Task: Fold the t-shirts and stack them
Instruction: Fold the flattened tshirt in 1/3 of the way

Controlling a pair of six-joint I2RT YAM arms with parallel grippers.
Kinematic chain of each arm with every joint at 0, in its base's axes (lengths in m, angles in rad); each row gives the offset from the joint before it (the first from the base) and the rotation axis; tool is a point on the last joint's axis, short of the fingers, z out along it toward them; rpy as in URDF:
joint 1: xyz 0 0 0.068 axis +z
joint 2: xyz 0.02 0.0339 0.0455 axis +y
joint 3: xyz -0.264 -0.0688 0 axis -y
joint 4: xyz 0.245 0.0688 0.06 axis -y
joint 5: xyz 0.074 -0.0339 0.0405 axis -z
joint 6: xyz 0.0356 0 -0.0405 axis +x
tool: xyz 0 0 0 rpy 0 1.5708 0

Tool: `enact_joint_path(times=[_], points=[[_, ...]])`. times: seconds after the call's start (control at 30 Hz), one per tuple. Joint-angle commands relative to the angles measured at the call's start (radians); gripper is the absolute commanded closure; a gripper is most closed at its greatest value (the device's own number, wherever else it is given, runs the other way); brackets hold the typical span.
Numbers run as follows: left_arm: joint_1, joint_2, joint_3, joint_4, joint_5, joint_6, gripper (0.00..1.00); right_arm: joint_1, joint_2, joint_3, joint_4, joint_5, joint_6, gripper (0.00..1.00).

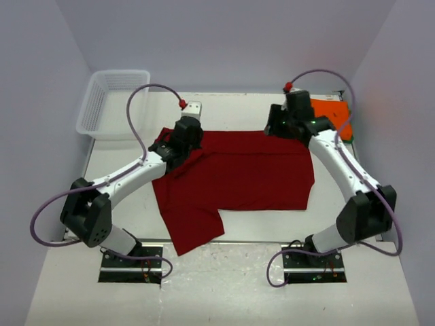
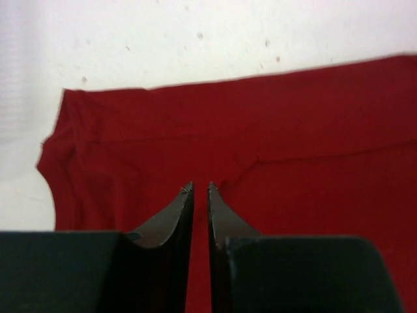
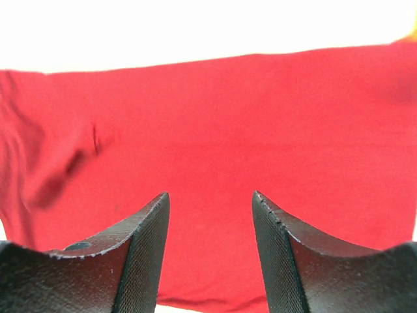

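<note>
Red shirt point(image 1: 238, 170) is lying lengthwise across centre frame, under your two grippers. Left gripper point(image 2: 201, 189) is hovering nearly pressed together, pinching nothing; right gripper point(image 3: 210, 195) is spreading apart.

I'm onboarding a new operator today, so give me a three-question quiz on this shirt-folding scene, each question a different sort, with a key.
1. True or false: the dark red t-shirt lies spread on the table.
2. Multiple choice: where is the white mesh basket in the top view? A) far left corner B) near right corner C) between the arm bases
3. Fill in: the right gripper has its jaws ____ above the red cloth, while the left gripper shows only a narrow slit.

Key: 1 true; 2 A; 3 open. The orange t-shirt sits at the far right.
</note>
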Motion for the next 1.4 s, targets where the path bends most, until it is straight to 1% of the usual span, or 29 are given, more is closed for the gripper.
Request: enact_joint_path(times=[0.0,0.03,0.1,0.27,0.47,0.57,0.63,0.83,0.93,1.13,1.2,1.37], points=[[-0.054,0.068,-0.011,0.013,-0.019,0.047,0.85,-0.063,-0.094,0.043,-0.034,-0.005,-0.004,0.45],[-0.076,0.105,-0.002,0.010,-0.017,0.048,0.84,-0.100,-0.112,0.063,-0.041,-0.021,0.000,0.45],[-0.114,0.151,0.026,-0.004,-0.039,0.048,0.83,-0.129,-0.128,0.080,-0.042,-0.074,0.003,0.44],[-0.188,0.252,0.081,-0.060,-0.146,0.059,0.83,-0.139,-0.169,0.064,-0.042,-0.124,0.006,0.44],[-0.205,0.321,0.095,-0.116,-0.227,0.045,0.82,-0.137,-0.183,0.030,-0.033,-0.122,0.006,0.44],[-0.206,0.381,0.136,-0.171,-0.295,0.041,0.81,-0.139,-0.186,0.017,-0.016,-0.144,0.012,0.44],[-0.203,0.427,0.163,-0.188,-0.309,0.048,0.81,-0.137,-0.183,0.017,-0.016,-0.156,0.013,0.44],[-0.194,0.484,0.205,-0.188,-0.304,0.059,0.79,-0.139,-0.179,0.008,-0.015,-0.134,0.006,0.43],[-0.167,0.499,0.223,-0.203,-0.294,0.061,0.79,-0.137,-0.177,-0.002,-0.007,-0.137,0.004,0.43],[-0.104,0.509,0.225,-0.198,-0.265,0.074,0.78,-0.139,-0.174,-0.012,0.004,-0.153,0.007,0.43],[-0.091,0.512,0.225,-0.194,-0.241,0.084,0.78,-0.137,-0.175,-0.016,0.007,-0.151,0.007,0.43],[-0.081,0.518,0.219,-0.194,-0.234,0.087,0.78,-0.137,-0.172,-0.019,0.013,-0.150,0.007,0.43]])
